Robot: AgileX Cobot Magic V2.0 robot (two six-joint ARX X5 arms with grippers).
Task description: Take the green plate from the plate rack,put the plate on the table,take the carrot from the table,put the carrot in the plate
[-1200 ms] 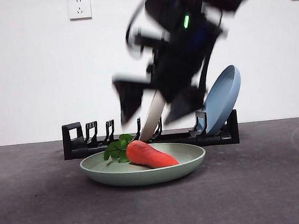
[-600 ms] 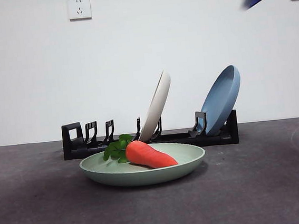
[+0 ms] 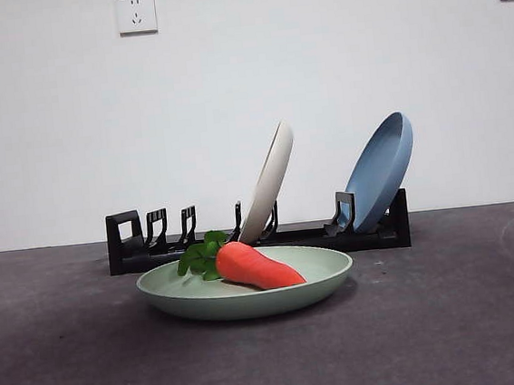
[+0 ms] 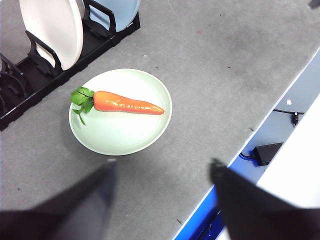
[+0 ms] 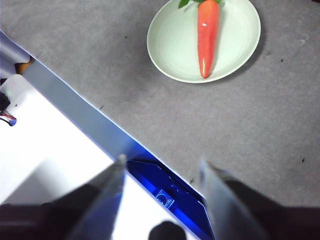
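Both steps appear done: carrot [image 3: 258,265] is seen lying in plate [image 3: 245,285] on worktop [image 3: 451,319], near rack [image 3: 144,249]; left pincer [image 4: 162,167] and right pincer [image 5: 161,165] are held open, empty, well away.

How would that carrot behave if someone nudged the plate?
The carrot looks glossy and round-bodied, so it would probably slide or roll a little. The raised rim of the green plate likely keeps it in. It looks like stiff, light plastic.

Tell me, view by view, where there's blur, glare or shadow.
Front view: sharp, with a soft shadow under the green plate. Left wrist view: plate and carrot crisp, its own jaws blurred. Right wrist view: jaws blurred, a small glare spot on the carrot.
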